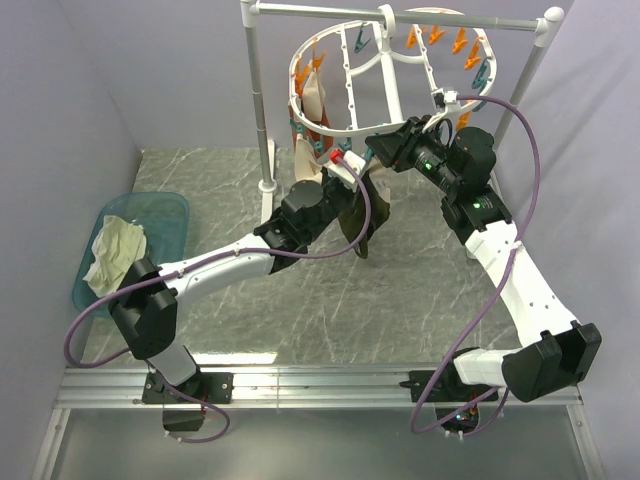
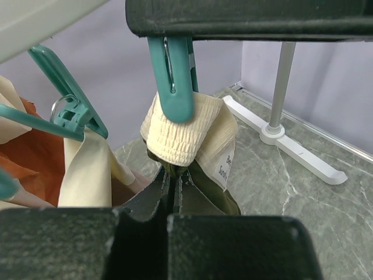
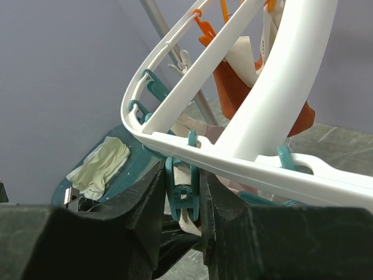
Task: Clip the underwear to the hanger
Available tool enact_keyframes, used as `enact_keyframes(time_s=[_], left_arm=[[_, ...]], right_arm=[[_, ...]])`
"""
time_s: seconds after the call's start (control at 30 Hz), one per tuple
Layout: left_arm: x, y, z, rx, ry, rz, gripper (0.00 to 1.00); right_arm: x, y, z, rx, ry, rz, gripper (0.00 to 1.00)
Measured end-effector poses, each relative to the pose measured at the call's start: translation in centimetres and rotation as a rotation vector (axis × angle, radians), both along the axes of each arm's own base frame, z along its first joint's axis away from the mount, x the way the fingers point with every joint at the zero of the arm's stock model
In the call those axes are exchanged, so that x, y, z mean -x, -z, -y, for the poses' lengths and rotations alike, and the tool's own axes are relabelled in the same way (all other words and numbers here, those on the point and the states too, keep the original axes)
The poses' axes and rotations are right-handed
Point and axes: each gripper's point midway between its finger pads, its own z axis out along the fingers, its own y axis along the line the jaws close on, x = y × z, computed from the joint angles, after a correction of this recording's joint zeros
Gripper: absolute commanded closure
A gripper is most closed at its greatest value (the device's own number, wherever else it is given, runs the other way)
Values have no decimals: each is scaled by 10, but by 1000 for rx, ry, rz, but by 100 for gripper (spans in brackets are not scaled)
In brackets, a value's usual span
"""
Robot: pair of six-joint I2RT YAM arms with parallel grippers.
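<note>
The underwear (image 2: pixel 180 143), soft olive fabric with a ribbed beige waistband all bunched up, was held just under the near rim of the hanger (image 3: pixel 280 99), a smooth white plastic oval with ribs. The left gripper (image 2: pixel 173 201) was pinched tight on the olive cloth. The right gripper (image 3: pixel 182 198) was squeezed around a teal clothespin (image 2: pixel 175 76). Whether the waistband was actually gripped by that pin couldn't be told. The label's print was half hidden by a fold.
</note>
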Motion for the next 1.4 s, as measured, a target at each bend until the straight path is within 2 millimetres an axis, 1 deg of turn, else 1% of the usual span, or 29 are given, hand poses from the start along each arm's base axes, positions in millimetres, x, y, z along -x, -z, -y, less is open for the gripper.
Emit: enact_keyframes(time_s=[0.47, 0.5, 0.53, 0.6, 0.63, 0.73, 0.8, 0.93, 1.23, 1.4], left_arm=[[-4, -16, 7, 24, 7, 20, 100], [-5, -16, 8, 24, 7, 21, 100], [-5, -17, 8, 25, 8, 21, 100], [-5, -18, 8, 26, 8, 21, 100], [-5, -18, 8, 26, 8, 22, 100], [-5, -19, 8, 27, 8, 22, 100], [-5, -19, 8, 26, 7, 22, 100], [-6, -19, 7, 24, 5, 18, 100], [-8, -22, 6, 25, 3, 14, 100], [-8, -25, 7, 30, 11, 11, 100]], right_arm=[[2, -2, -2, -9, -14, 0, 100], [2, -2, -2, -9, -15, 0, 98], [2, -2, -2, -9, -16, 1, 92], [2, -2, -2, -9, -17, 1, 87], [2, -2, -2, -9, -18, 2, 82], [2, -2, -3, -10, -19, 2, 77], [3, -2, -3, -10, -22, 2, 76], [3, -2, -5, -12, -33, 2, 69], [0, 1, -6, -10, -38, -5, 65], [1, 1, -6, -10, -41, -3, 59]])
